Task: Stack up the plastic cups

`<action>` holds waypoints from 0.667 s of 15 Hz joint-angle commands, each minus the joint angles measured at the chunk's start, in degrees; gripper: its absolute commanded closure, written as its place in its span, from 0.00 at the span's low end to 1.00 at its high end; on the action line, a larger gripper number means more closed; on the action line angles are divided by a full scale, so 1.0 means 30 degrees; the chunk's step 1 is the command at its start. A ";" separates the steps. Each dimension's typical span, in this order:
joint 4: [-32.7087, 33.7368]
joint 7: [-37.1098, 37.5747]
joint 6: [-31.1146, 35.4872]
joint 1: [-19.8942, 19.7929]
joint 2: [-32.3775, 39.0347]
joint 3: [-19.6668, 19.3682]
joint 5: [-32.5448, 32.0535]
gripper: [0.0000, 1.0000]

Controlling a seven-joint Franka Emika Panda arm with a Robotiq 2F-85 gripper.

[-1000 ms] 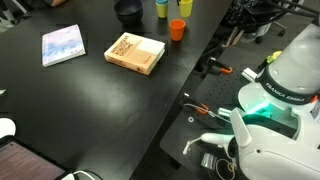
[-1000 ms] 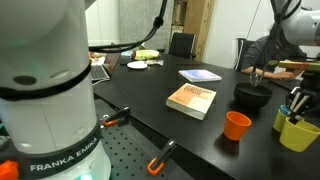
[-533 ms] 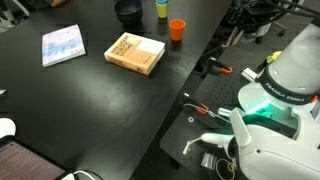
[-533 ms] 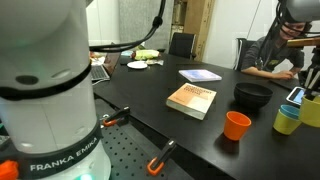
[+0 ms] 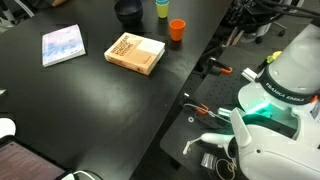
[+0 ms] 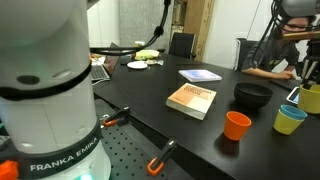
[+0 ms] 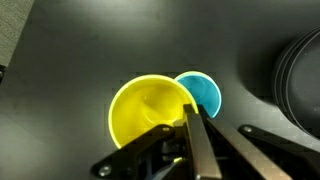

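**Yellow cup pinched by its rim above the blue one**

Nearest in an exterior view is the white Franka base (image 6: pixel 45 90). An orange-handled clamp (image 6: pixel 160 158) lies beside it at the edge of the black table (image 6: pixel 140 100). Next on the tabletop is a tan book (image 6: pixel 192 100), lying flat. Near it, close to the table edge, the orange cup (image 6: pixel 237 125) stands upright on its own.

A little further along stands the blue cup (image 6: pixel 290 112). It appears to be nested in the lower yellow cup (image 6: pixel 289 126), whose yellow-green wall shows under the blue rim. The dark round bowl (image 6: pixel 252 95) sits just behind this pair.

At the right edge of that view the held yellow cup (image 6: pixel 312 97) hangs higher than the nested pair. It is off the table and partly cut off by the frame.

In the wrist view the gripper (image 7: pixel 190 115) has its fingers drawn together on the near rim of the held yellow cup. The cup's mouth faces up and it is empty. The blue cup shows below it, just past its right side, and the bowl fills the right edge.

Farthest back on the table are a blue-and-white booklet (image 6: pixel 200 75) and a white plate (image 6: pixel 137 65).
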 commanded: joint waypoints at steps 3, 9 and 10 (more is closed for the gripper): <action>0.3484 0.0128 -0.1147 -0.0239 0.2206 0.0434 -0.0213 0.99; 0.5356 0.0131 -0.1814 -0.0280 0.3610 0.0604 -0.0243 0.99; 0.5610 0.0105 -0.1929 -0.0280 0.3794 0.0617 -0.0269 0.99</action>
